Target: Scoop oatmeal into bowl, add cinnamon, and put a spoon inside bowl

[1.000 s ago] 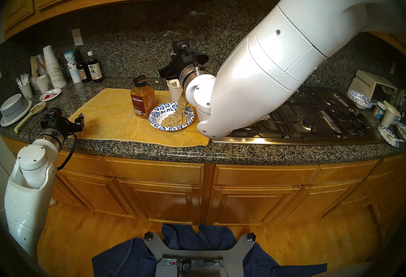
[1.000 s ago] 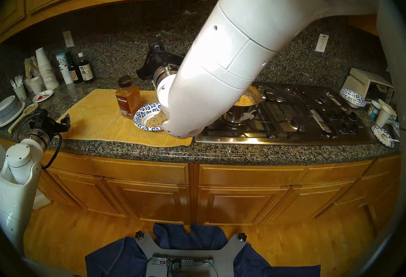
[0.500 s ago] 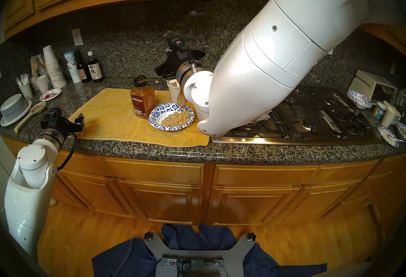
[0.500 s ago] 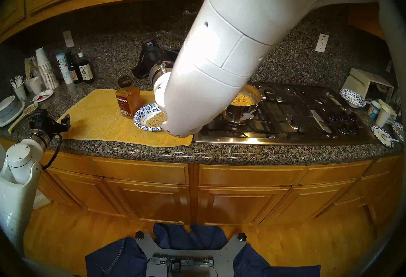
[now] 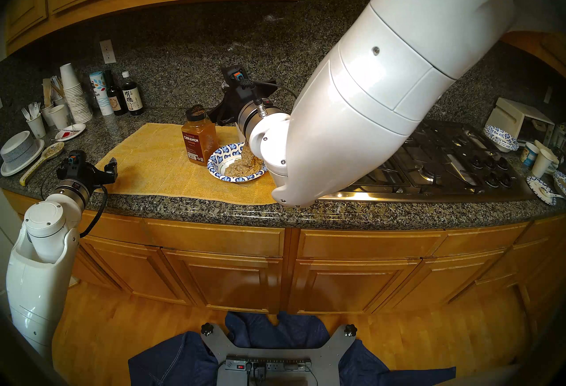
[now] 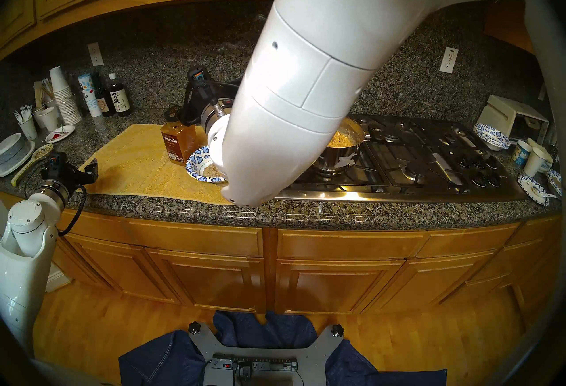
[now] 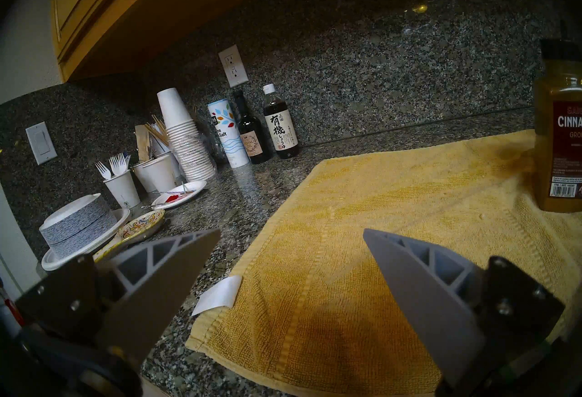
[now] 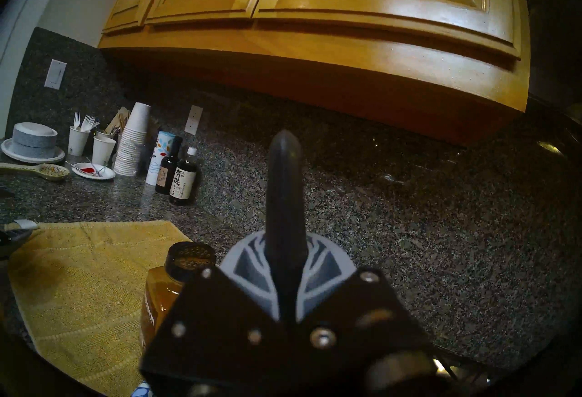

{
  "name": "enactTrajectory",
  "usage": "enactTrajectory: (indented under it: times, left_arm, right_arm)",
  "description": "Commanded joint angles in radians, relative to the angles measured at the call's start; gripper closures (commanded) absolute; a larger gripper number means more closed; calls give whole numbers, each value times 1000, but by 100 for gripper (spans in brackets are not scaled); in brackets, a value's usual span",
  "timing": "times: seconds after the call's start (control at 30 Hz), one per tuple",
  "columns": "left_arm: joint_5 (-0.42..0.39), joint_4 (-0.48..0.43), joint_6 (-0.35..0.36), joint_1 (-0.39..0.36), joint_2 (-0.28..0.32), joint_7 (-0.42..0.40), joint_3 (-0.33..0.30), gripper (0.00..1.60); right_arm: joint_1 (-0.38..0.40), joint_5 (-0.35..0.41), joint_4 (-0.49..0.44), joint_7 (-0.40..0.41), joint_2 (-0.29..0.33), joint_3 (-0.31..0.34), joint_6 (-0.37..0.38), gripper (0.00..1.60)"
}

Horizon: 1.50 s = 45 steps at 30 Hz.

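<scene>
The blue-and-white leaf-rimmed bowl [image 5: 218, 159] [image 6: 193, 163] sits on a yellow towel [image 5: 153, 162] and holds a heap of oatmeal [image 5: 240, 168]. My right gripper [image 5: 223, 113] [image 8: 285, 248] is shut on the black handle of a metal serving spoon [image 8: 283, 172]. Its oatmeal-coated end [image 5: 248, 155] dips into the bowl's far side. The cinnamon jar [image 5: 197, 139] [image 7: 560, 135] [image 8: 159, 292] stands upright just left of the bowl. My left gripper [image 5: 111, 168] [image 7: 291, 231] hangs open and empty over the towel's left edge. The white spoon is hidden.
A steel pot [image 6: 335, 155] of oatmeal sits on the gas stove [image 5: 444, 168] to the right. Stacked paper cups [image 5: 75, 94], sauce bottles [image 5: 131, 97], stacked grey bowls [image 5: 18, 149] and a speckled ceramic spoon [image 5: 46, 155] crowd the left counter. Plates and cups sit far right.
My right wrist has moved left and down. The serving spoon, held above the bowl a second ago with oatmeal sliding off, now reaches into the heap. The left arm stayed still.
</scene>
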Motion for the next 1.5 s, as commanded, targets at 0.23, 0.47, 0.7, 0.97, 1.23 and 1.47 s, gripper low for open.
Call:
enactTrajectory:
  times: [0.23, 0.47, 0.7, 0.97, 1.23, 1.47]
  left_arm:
    - [2, -22, -11, -18, 12, 1, -17, 0]
    - [2, -23, -11, -18, 12, 1, -18, 0]
    - [2, -23, -11, -18, 12, 1, -18, 0]
    - [2, -22, -11, -18, 12, 1, -17, 0]
    - [2, -22, -10, -18, 12, 2, -17, 0]
    - [2, -22, -11, -18, 12, 1, -17, 0]
  right_arm:
    - [84, -20, 70, -108, 34, -16, -2, 160]
    - [71, -22, 21, -106, 40, 9, -2, 160]
    - [50, -37, -29, -115, 36, 44, -2, 160]
    - [54, -38, -8, -105, 46, 37, -2, 160]
    - [70, -44, 30, -98, 59, 21, -2, 160]
    - [72, -56, 41, -110, 63, 11, -2, 160]
